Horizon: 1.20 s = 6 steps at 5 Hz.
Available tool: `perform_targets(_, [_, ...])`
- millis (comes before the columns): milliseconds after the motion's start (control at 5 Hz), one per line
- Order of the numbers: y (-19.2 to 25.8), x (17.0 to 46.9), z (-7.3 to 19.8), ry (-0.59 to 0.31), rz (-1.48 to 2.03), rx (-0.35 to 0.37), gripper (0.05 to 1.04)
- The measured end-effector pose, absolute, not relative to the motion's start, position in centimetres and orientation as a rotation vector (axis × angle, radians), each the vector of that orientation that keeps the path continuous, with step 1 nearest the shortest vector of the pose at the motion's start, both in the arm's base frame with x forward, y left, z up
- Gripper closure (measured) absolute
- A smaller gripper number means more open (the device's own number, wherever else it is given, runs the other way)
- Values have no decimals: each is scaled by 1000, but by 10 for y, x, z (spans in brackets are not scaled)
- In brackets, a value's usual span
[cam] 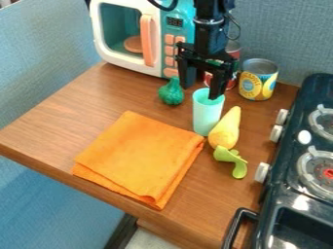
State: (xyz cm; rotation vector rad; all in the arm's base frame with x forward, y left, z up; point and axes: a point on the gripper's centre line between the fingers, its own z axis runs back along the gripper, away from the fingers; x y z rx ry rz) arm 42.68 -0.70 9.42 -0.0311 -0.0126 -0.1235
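Observation:
The black gripper (201, 91) hangs down over the back half of the wooden table with its fingers apart. Its right fingertip overlaps the mouth of a light turquoise cup (207, 115), and its left fingertip is to the left of the cup's rim. Whether they touch the cup, I cannot tell. The cup stands upright. A yellow pear (225, 130) lies right of it, with a light green curved object (232, 161) just in front. Left of the gripper is a dark green bulb-shaped object (172, 92). A folded orange cloth (139, 156) lies at the front left.
A toy microwave (139, 36) stands at the back left. Behind the gripper is a red can (232, 50), partly hidden, with a yellow-labelled can (258, 80) to its right. A dark toy stove (294, 175) with white knobs borders the table's right side.

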Motion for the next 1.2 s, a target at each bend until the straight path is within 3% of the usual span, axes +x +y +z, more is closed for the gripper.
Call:
perform_targets(800, [12, 434, 70, 50, -62, -28, 83])
perform_targets(1000, [12, 433, 67, 55, -56, -28, 137])
perform_targets(1200, [12, 432, 66, 58, -54, -28, 416])
